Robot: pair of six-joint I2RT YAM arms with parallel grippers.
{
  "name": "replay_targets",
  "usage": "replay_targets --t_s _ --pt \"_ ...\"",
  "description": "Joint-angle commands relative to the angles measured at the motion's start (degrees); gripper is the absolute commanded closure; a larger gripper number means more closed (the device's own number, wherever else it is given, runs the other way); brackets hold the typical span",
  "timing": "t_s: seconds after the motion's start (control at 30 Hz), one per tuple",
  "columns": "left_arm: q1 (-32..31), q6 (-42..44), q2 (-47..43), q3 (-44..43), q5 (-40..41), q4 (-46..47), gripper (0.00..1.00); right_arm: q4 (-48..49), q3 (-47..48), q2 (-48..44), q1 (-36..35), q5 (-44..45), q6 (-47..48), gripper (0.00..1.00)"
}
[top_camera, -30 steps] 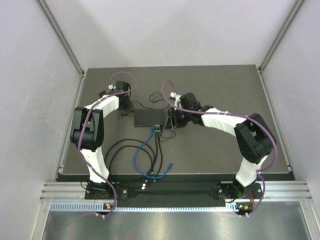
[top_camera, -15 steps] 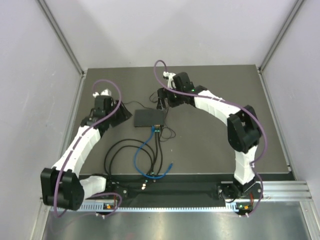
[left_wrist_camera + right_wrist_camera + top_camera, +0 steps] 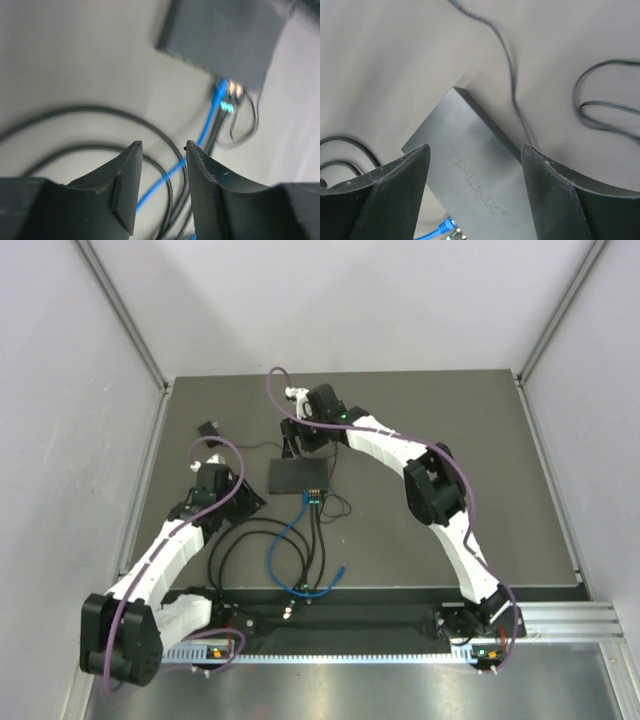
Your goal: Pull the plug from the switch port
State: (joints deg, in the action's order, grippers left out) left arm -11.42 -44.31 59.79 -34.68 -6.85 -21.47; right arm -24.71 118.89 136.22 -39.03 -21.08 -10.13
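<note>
The flat black switch (image 3: 293, 475) lies mid-table. On its near edge the switch port (image 3: 312, 492) holds a blue plug (image 3: 306, 498), with dark cables plugged in beside it. My left gripper (image 3: 243, 498) hovers left of the switch over looping black cables. It is open and holds nothing. In the left wrist view, the left gripper (image 3: 163, 146) faces the switch (image 3: 225, 35) and the plug (image 3: 220, 92). My right gripper (image 3: 293, 448) hangs over the switch's far edge, open. The right gripper (image 3: 475, 148) frames the switch's top (image 3: 470, 175) below it, and the blue plug (image 3: 440, 229) shows low in that view.
A blue cable (image 3: 285, 550) and black cables (image 3: 230, 540) loop from the switch toward the near table edge. A thin black wire (image 3: 340, 505) curls right of the ports. A small black adapter block (image 3: 208, 428) sits far left. Grey walls enclose the table.
The left arm pulled back from the switch's far-left side to above the black cables near its left. The right arm swung from the switch's right side to its far edge. Both grippers stand wider.
</note>
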Motion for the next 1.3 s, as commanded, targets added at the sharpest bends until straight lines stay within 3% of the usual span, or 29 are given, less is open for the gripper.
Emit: replay_targets --t_s 0.0,0.07,0.27,0.3,0.7,1.27 --pt "0.1 -1.5 1.5 -4.3 11.3 2.2 0.58 2.8 -1.6 -1.8 -0.7 2.3 -1.1 0.27" --pt "1.2 -0.3 7.0 -9.3 12.4 2.2 0.75 4.1 -5.0 -2.8 -0.7 3.2 -1.6 0.29" --pt "2.0 2.3 26.7 -22.5 9.1 1.1 0.93 5.9 -9.4 -4.9 -0.7 3.9 -1.6 0.31" --pt "1.9 2.0 28.8 -23.8 8.3 0.2 1.0 6.0 -9.6 -5.1 -0.7 4.1 -1.6 0.31" --pt "0.4 4.9 42.6 -28.7 4.2 4.8 1.0 10.6 -22.5 -12.5 0.0 6.7 -3.1 0.32" --pt "-14.8 2.4 49.5 -39.1 -1.6 5.0 1.0 10.9 -45.1 -30.7 5.3 14.6 -3.7 0.27"
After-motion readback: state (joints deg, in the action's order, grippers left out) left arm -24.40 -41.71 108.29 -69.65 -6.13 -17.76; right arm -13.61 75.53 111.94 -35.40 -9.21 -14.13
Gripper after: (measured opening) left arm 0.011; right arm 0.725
